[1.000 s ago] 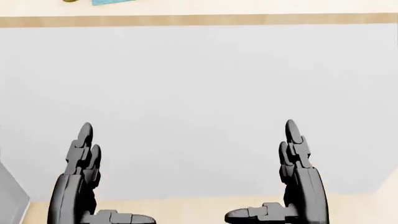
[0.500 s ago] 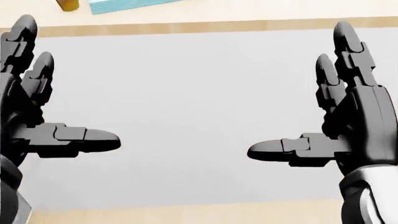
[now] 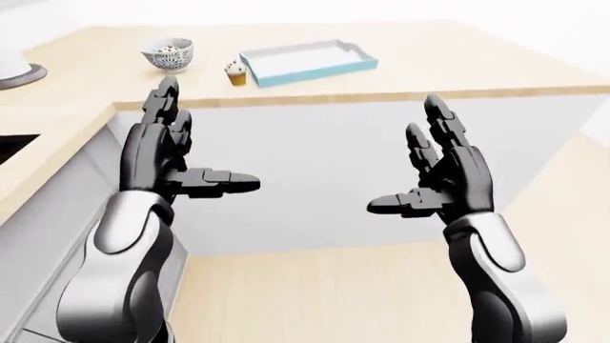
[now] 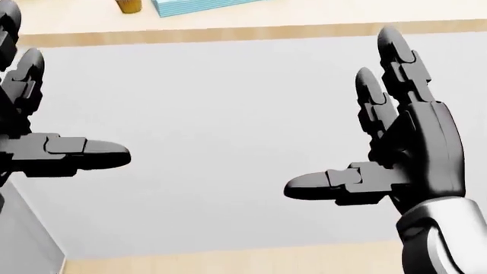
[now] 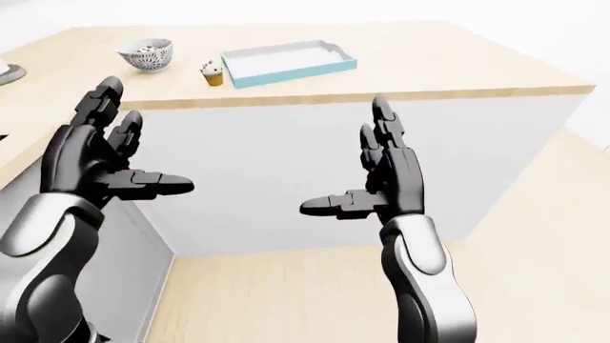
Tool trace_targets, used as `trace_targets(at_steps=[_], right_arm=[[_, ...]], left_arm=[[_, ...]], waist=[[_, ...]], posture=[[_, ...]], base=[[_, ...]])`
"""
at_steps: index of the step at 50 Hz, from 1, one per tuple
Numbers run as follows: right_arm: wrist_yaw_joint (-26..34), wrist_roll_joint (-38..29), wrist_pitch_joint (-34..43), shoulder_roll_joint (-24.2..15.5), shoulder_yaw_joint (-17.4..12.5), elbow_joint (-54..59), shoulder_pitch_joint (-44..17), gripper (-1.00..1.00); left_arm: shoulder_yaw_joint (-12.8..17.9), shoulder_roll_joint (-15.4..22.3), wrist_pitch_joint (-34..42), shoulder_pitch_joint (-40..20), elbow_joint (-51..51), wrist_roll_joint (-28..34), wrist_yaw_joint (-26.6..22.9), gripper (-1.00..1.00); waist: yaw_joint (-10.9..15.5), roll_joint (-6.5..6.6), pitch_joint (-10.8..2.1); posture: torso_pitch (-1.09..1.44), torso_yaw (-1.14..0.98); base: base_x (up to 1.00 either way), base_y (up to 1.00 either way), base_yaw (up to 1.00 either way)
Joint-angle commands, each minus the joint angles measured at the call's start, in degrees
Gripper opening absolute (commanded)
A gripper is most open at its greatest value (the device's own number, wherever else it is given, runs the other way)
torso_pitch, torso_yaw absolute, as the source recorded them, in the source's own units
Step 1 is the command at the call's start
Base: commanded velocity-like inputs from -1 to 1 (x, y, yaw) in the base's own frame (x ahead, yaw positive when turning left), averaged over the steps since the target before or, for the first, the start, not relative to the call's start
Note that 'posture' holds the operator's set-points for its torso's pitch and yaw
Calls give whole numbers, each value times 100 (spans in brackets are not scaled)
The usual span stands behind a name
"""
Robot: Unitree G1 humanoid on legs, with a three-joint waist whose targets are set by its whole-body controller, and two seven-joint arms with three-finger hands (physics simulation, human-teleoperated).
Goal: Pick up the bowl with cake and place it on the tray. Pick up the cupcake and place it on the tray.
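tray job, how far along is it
Nothing looks done: the tray holds nothing. Nothing is in hand either; the left hand and right hand are both open, held up below the counter edge. Both moves remain: the bowl with cake and the cupcake sit on the counter, left of the tray.

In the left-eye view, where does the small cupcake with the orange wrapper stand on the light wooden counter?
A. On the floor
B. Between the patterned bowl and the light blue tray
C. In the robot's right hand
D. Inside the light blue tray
B: the small cupcake with the orange wrapper stands on the light wooden counter, right of the patterned bowl and left of the light blue tray, outside its rim.
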Motion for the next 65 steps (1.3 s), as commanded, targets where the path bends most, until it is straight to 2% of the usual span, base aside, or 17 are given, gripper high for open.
trace_targets(at_steps=[1, 3, 4, 9, 13, 16, 27, 30, 31, 32, 38, 43, 47, 54, 57, 60, 65], right_arm=[[-46, 24, -111, -41, -43, -153, -105, 100], [-37, 1, -189, -23, 1, -149, -24, 100], [-55, -1, -145, -23, 10, -182, -36, 100], [-19, 34, -276, 55, 43, -127, 95, 100], [11, 204, -301, 100, -19, -107, 94, 100], [-15, 220, -335, 55, -2, -79, 106, 100], [-42, 413, -414, 43, 16, -61, 156, 100], [-35, 428, -434, 48, 12, -79, 189, 100], [-11, 459, -465, 54, 2, -69, 199, 100], [-3, 473, -486, 56, -2, -65, 209, 100], [27, 350, -582, 26, 58, -122, 246, 100], [21, 384, -551, 47, 7, -133, 230, 100], [23, 408, -603, 60, -24, -88, 248, 100], [14, 415, -510, 1, 1, -176, 203, 100], [24, 416, -458, -3, 2, -254, 186, 100], [43, 423, -456, -11, -20, -242, 148, 100], [89, 398, -561, -21, -17, -67, 86, 100]], left_arm=[[0, 24, -123, -133, -158, -56, 14, 100], [-9, 12, -219, -94, -101, -63, 14, 100], [-24, 1, -323, -42, -38, -52, 7, 100], [-9, -17, -450, 63, 65, -64, -2, 100], [-37, -23, -413, 32, 70, -72, 27, 100], [-41, -38, -400, 38, 79, -92, 27, 100], [-127, -84, -361, 43, 90, -120, 11, 100], [-151, -104, -469, 90, 152, -91, -13, 100], [-157, -109, -474, 92, 150, -84, -20, 100], [-168, -110, -435, 83, 115, -80, -19, 100], [-145, -115, -364, 78, 39, -64, -41, 100], [-179, -136, -428, 84, 100, -33, -49, 100], [-211, -147, -492, 115, 131, 6, -70, 100], [-204, -82, -314, -175, 216, 29, -94, 100], [-189, -60, -242, -247, 175, 7, -86, 100], [-182, -49, -271, -250, 200, 1, -86, 100], [-192, -38, -277, -310, 279, -5, -68, 100]], waist=[[-17, -15, -94], [-15, -279, -181], [-67, -13, -112], [19, -151, -187], [-9, 151, -91], [-30, 708, -210], [-10, 49, -45], [-18, -321, -141], [-82, -82, -63], [7, -179, 10], [-5, 276, -126], [-3, -67, -39], [26, 131, -75], [54, 126, -263], [90, 106, 14], [106, -153, 17], [87, -61, -32]], posture=[[0, 0], [0, 0], [0, 0], [0, 0], [0, 0], [0, 0], [0, 0], [0, 0], [0, 0], [0, 0], [0, 0], [0, 0], [0, 0], [0, 0], [0, 0], [0, 0], [0, 0]], base=[[0, 30, 0], [0, 31, 0], [0, 30, 0], [0, 41, 0], [0, 46, 0], [0, 46, 0], [0, 46, 0], [0, 46, 0], [0, 29, 0], [0, 0, 0], [0, 5, 0], [0, 32, 0], [0, 15, 0], [1, 0, 0], [27, 0, 0], [30, 0, 0], [30, 0, 0]])
